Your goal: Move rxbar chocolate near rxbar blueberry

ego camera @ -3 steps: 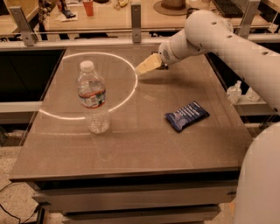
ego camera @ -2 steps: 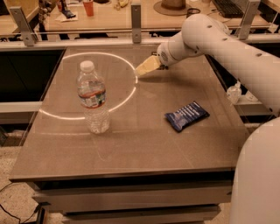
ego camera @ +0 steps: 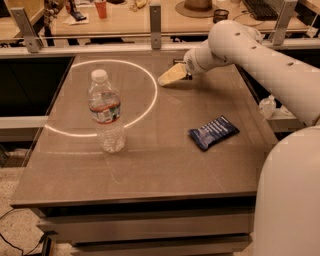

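Observation:
The rxbar blueberry (ego camera: 213, 132) is a dark-blue wrapper lying flat on the right part of the brown table (ego camera: 165, 170). My gripper (ego camera: 172, 76) hangs low over the far middle of the table, well beyond the blue wrapper and to its left. A small dark edge (ego camera: 178, 62) shows just behind the gripper; it may be the rxbar chocolate, which is otherwise hidden by the gripper. The white arm (ego camera: 260, 55) reaches in from the right.
A clear water bottle (ego camera: 105, 112) with a white cap stands upright on the left part of the table. A bright ring of light (ego camera: 150, 92) lies on the tabletop behind it. A counter with clutter (ego camera: 125, 15) runs behind the table.
The gripper has sunk very slightly toward the table at the same far-middle spot. The bottle and the blue wrapper have not moved.

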Tool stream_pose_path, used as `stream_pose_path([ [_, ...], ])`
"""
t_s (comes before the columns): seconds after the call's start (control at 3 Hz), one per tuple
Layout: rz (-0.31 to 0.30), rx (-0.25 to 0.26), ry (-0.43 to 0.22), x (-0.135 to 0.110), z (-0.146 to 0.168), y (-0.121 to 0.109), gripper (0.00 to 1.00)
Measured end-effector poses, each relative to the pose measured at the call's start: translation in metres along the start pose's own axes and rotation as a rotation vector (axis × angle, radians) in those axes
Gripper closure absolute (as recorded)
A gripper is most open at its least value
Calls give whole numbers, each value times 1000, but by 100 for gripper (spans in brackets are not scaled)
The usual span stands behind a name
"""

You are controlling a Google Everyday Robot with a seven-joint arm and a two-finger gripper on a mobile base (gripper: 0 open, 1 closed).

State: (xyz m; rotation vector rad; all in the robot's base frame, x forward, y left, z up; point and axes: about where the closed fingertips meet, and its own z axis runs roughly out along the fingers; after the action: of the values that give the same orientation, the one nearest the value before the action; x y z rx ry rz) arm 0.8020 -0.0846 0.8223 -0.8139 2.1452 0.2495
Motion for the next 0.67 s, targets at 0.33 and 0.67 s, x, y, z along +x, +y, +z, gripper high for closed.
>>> stream_pose_path([
  [0.33,36,9,8,7,3,-8,15],
  [0.67,50,5,13,11,4,-12,40],
])
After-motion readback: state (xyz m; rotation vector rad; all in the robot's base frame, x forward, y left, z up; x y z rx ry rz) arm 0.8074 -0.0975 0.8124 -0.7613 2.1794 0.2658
